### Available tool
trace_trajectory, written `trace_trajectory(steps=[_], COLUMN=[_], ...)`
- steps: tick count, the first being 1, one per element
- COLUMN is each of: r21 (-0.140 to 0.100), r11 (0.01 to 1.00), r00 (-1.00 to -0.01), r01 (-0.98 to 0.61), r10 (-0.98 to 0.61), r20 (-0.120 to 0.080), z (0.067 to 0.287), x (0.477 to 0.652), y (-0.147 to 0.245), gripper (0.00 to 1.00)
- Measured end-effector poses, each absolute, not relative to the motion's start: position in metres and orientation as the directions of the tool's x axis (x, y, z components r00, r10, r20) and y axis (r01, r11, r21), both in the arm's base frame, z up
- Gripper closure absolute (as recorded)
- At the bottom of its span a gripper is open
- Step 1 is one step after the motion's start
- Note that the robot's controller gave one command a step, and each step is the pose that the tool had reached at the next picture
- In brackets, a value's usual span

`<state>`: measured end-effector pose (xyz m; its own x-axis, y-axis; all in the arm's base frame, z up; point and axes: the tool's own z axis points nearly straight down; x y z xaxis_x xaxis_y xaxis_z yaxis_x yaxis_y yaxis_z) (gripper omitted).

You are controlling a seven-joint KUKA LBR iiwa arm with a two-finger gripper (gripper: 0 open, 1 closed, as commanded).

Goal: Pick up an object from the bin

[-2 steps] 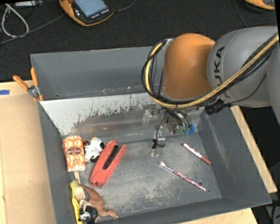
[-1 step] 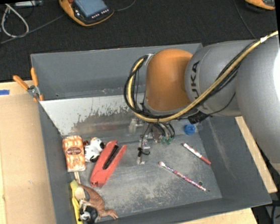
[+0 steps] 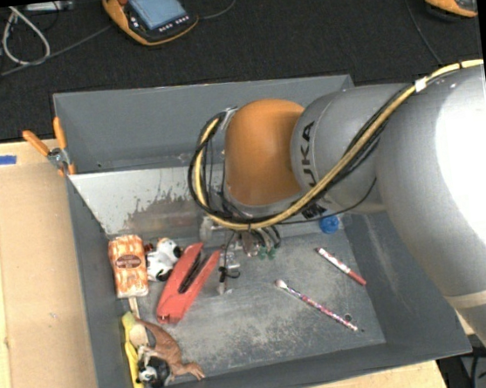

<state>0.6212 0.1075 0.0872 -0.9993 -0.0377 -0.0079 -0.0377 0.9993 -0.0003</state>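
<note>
Red stapler (image 3: 184, 285) lay just beside the tool (image 3: 228, 274); I couldn't tell the tool's state. Off-centre descent might've knocked it aside.

Two pens counted, one red and white pen (image 3: 342, 266), one pink pen (image 3: 316, 305), three toy animals, two black-and-white toys (image 3: 163, 258), one brown toy (image 3: 173, 354), one red cutter (image 3: 182, 286), one orange packet (image 3: 129, 265), one yellow piece (image 3: 131, 361), one blue piece (image 3: 329, 223) partly seen
</note>
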Motion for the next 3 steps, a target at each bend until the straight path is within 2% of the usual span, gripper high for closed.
trace_trajectory(steps=[1,2,3], r21=[-0.001,-0.006,-0.006], r11=[0.999,0.98,0.98], r00=[-0.999,-0.98,-0.98], r01=[-0.036,-0.199,-0.199], r10=[-0.036,-0.199,-0.199], r20=[-0.007,-0.001,-0.001], z=[0.07,0.069,0.069], x=[0.599,0.601,0.601], y=[0.179,0.207,0.207], gripper=[0.0,1.0,1.0])
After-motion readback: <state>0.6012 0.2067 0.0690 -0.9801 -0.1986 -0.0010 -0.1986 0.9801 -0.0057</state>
